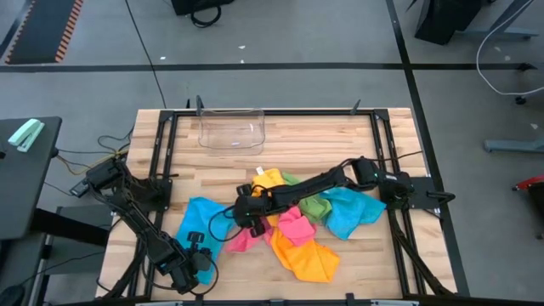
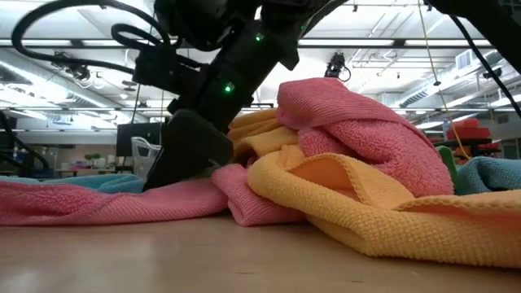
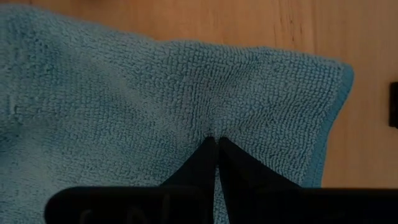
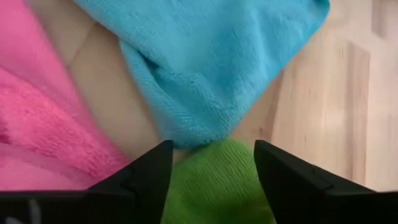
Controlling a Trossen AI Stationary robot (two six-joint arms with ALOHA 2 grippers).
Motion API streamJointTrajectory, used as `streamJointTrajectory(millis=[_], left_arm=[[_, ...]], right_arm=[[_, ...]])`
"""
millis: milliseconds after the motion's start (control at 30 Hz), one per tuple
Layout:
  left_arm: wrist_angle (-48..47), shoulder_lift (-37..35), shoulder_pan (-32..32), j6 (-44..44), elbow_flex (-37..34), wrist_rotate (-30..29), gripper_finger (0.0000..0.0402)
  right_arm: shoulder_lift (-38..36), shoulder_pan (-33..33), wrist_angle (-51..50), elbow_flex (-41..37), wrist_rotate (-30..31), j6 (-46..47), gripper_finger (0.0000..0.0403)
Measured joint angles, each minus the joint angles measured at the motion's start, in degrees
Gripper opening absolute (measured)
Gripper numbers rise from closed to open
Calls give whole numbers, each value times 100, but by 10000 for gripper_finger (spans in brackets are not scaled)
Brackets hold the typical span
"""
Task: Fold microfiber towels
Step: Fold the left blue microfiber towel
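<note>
Heap of microfiber towels at the centre of the wooden table. The left gripper, at the table's near left, has its fingers pressed together, pinching a fold of the blue towel close to its corner. The right gripper reaches across the heap with fingers spread; a green cloth shows between them, though whether it touches either finger cannot be judged from this view.

Risks: the blue towel lies against the pink towel, so a lift may drag the neighbour along; a shallow pinch could slip off the pile fabric. The right arm's cable could snag the orange-yellow towel beneath it.

Surroundings: a clear plastic bin stands at the far edge, well apart from the heap. A second blue towel lies at the heap's right side. The overlapping cloths themselves obstruct a clean single-towel pickup.
</note>
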Motion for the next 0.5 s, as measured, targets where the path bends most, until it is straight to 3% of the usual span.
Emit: streamJointTrajectory(millis=[500], left_arm=[[-5,0,37,49,-2,-261,18]], right_arm=[[-21,-17,1477,-816,-749,3,227]])
